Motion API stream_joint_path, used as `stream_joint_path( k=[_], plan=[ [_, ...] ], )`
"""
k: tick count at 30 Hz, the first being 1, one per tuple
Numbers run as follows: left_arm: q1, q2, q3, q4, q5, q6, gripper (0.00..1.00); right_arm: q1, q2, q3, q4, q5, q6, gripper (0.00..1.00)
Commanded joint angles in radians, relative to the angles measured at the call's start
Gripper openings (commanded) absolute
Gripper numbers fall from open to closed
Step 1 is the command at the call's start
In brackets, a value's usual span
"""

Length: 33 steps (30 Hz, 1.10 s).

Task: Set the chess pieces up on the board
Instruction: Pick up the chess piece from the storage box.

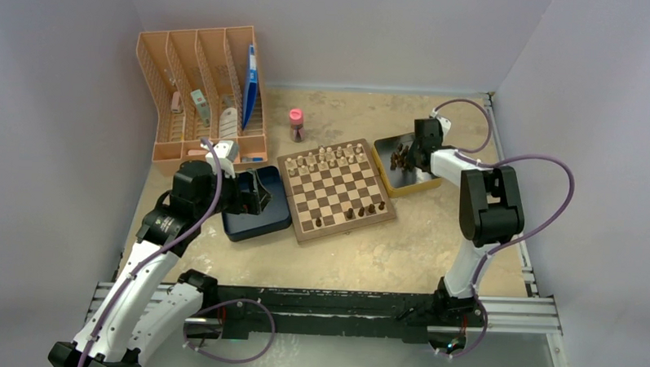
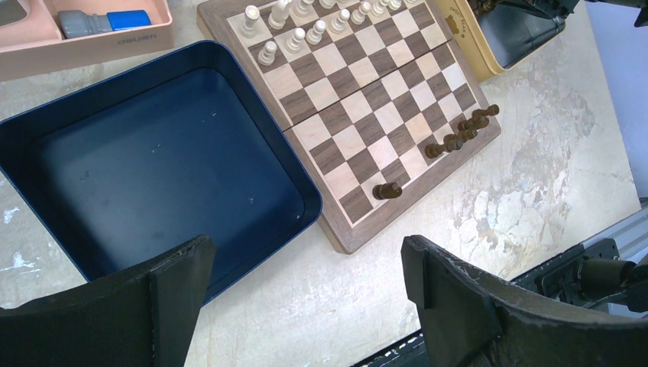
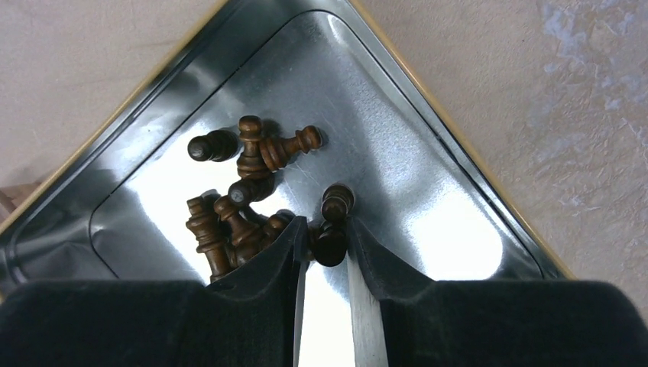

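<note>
Seen from above, the board [image 1: 335, 189] lies in the middle of the desk [image 1: 433, 252], with a few dark chess pieces [image 1: 362, 210] on its near right squares. The right hand [image 1: 404, 158] is over a yellow tin [image 1: 419, 185].

The left wrist view shows the left hand [image 2: 306, 252] opened wide above a blue box [image 2: 153, 153].

Only the right wrist view shows the right hand clamped on one dark piece [image 3: 330, 243] inside the tin, with others heaped beside it.

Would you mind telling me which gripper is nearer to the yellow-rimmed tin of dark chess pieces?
Right. The right gripper is down inside the tin, pinching a dark chess piece; the left gripper hovers across the board from it, over the dark blue box.
</note>
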Motion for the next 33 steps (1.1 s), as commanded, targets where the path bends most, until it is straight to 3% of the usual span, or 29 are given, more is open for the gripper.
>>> stream_joint_path(
  k=[1, 11, 33],
  plan=[
    [0.005, 0.0, 0.001, 0.041, 0.002, 0.0, 0.93, 0.002, -0.008, 0.017, 0.007, -0.006, 0.004, 0.26],
    [0.006, -0.008, 0.001, 0.039, -0.009, -0.004, 0.93, 0.011, -0.045, 0.035, -0.003, 0.061, -0.009, 0.2],
    [0.005, -0.009, 0.003, 0.037, -0.021, -0.004, 0.93, 0.164, -0.193, 0.13, -0.177, 0.154, -0.001, 0.21]
  ],
)
